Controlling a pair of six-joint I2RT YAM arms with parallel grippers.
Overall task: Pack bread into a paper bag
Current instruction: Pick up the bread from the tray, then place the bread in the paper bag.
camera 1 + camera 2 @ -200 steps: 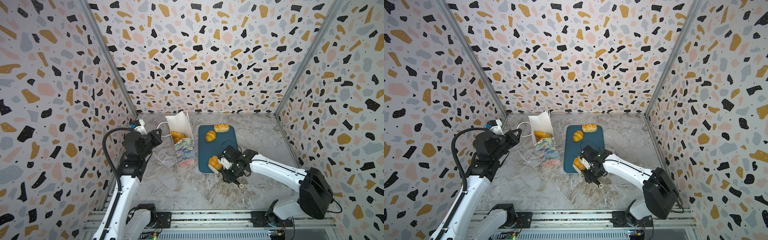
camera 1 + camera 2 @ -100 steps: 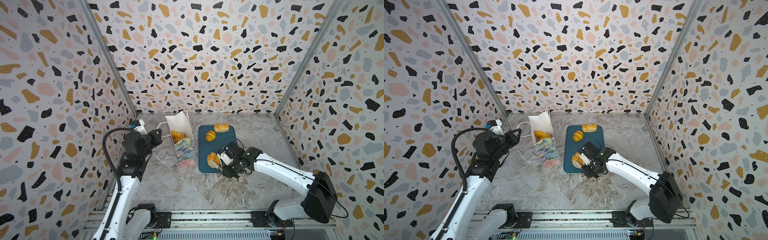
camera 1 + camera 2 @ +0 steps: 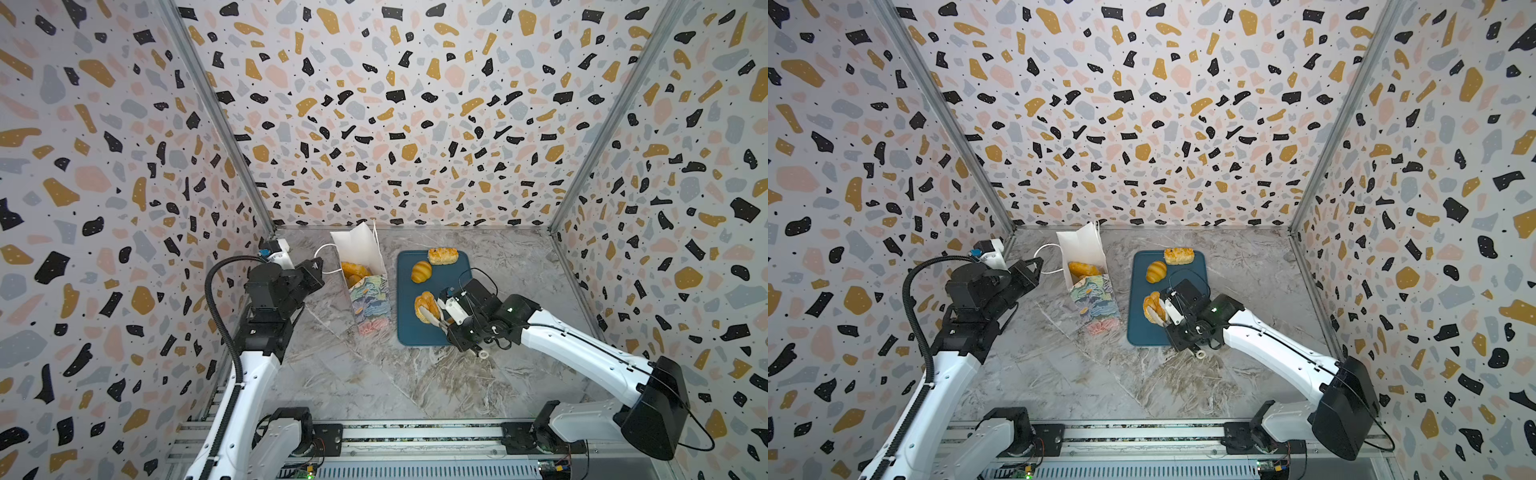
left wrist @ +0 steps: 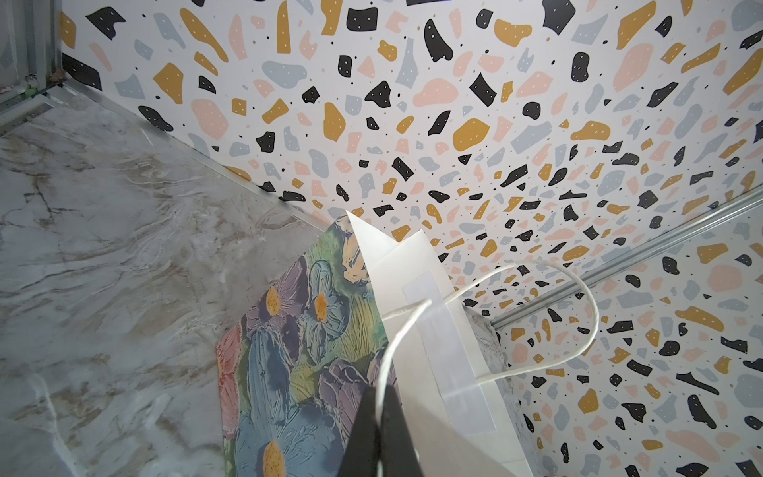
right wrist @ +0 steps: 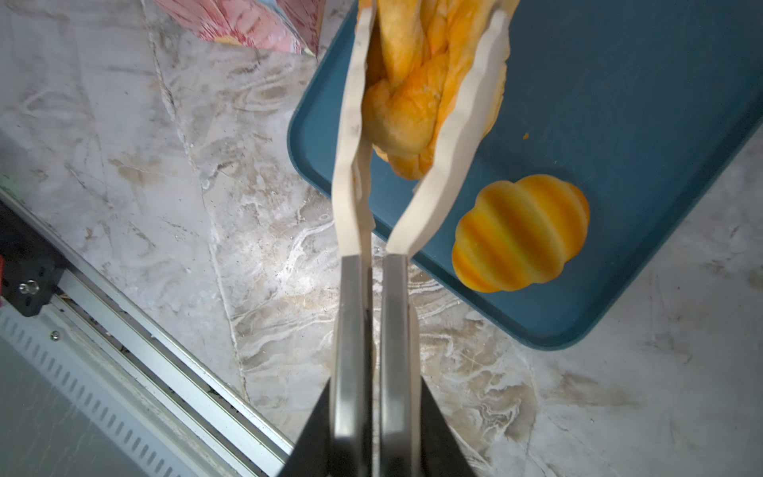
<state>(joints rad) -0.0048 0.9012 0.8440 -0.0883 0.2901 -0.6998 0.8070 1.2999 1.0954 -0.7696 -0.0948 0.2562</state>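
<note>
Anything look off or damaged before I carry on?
Minor only: the right tool pinches the twisted roll hard enough to squash it, and a small orange crumb lies on the teal tray beside it.

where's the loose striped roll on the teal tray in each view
Both top views: striped roll on the far half of the teal tray, next to the crumb-topped piece.
Left wrist: not in it; it shows the paper bag.
Right wrist: striped roll on the tray, beside the right hand gripping twisted bread.
Shared landmark: teal tray, absent from left wrist.
</note>
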